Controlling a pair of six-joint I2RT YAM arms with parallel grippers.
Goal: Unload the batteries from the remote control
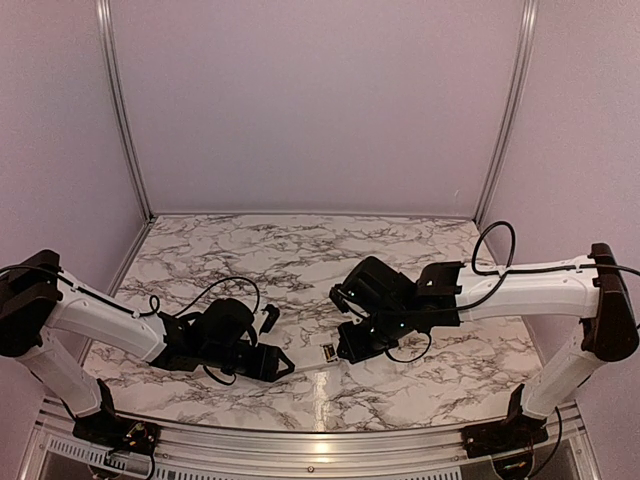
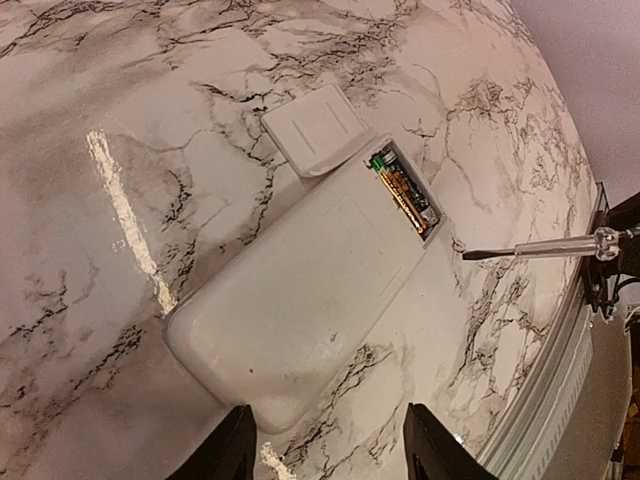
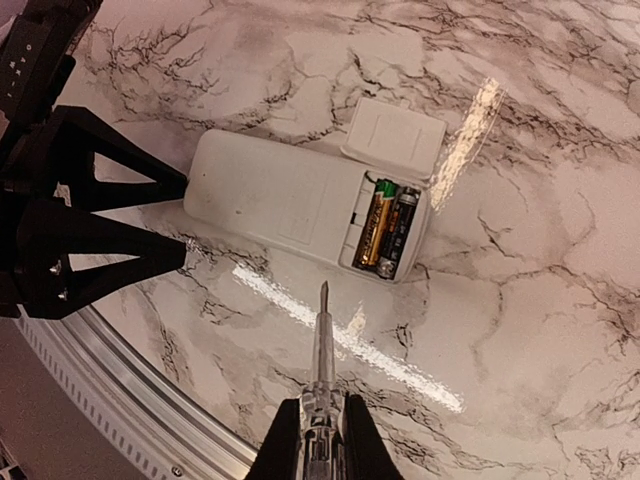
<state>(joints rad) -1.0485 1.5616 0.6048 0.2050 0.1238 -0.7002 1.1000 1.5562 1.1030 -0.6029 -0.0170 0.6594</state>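
Marble worktop point(image 1: 400, 240), white remote control point(image 2: 300, 300) back-up, two batteries point(image 3: 385, 228) in its uncovered bay, back panel point(image 2: 315, 130) alongside, left claw point(image 2: 330, 415) parted astride its end, right claw point(image 3: 320, 425) clamped on screwdriver point(image 3: 322, 340)

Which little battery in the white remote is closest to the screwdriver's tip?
The gold-orange cylindrical battery. In the flat white plastic remote's open compartment it lies on the clear-handled screwdriver's side; the dark battery sits beyond it, by the remote's end.

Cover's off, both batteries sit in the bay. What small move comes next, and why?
Probably nudge the screwdriver tip forward under the gold battery: the right pincer holds its tip short of that battery, and the left pincer stands open at the other end of the remote.
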